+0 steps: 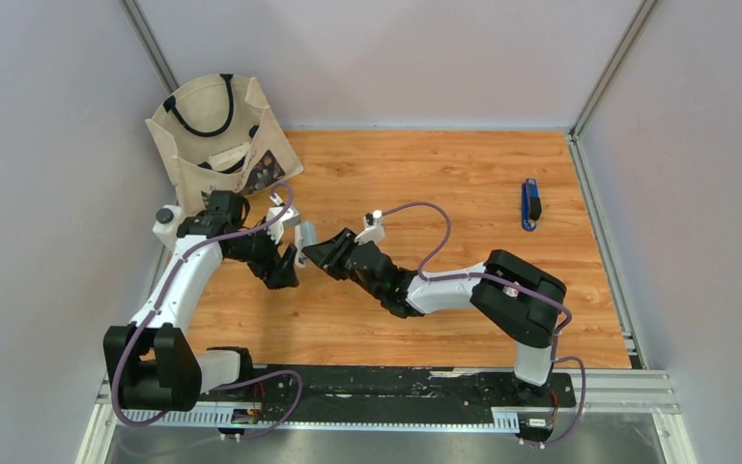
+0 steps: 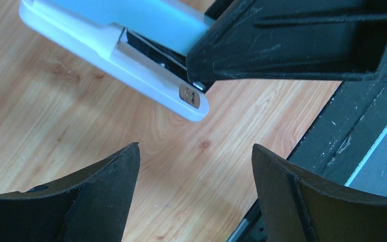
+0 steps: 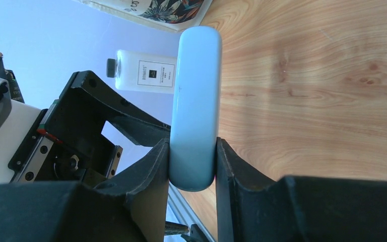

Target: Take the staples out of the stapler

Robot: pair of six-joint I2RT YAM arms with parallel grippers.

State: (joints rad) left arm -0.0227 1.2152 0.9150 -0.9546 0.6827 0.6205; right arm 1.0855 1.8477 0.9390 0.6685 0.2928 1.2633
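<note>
The stapler's pale grey-teal cover (image 3: 196, 91) was pinched across its width by the right gripper (image 3: 192, 147), at about 9 o'clock of the wooden table (image 1: 444, 174) in the top view. The left gripper (image 2: 195, 148) was held spread wide, with nothing between its fingers, just at 9 o'clock of the cover. A blue and black object was seen lying well apart at 2 o'clock. A canvas bag (image 1: 214, 145) and a white bottle (image 3: 143, 71) were placed at 10 o'clock. The staples could not be made out.
</note>
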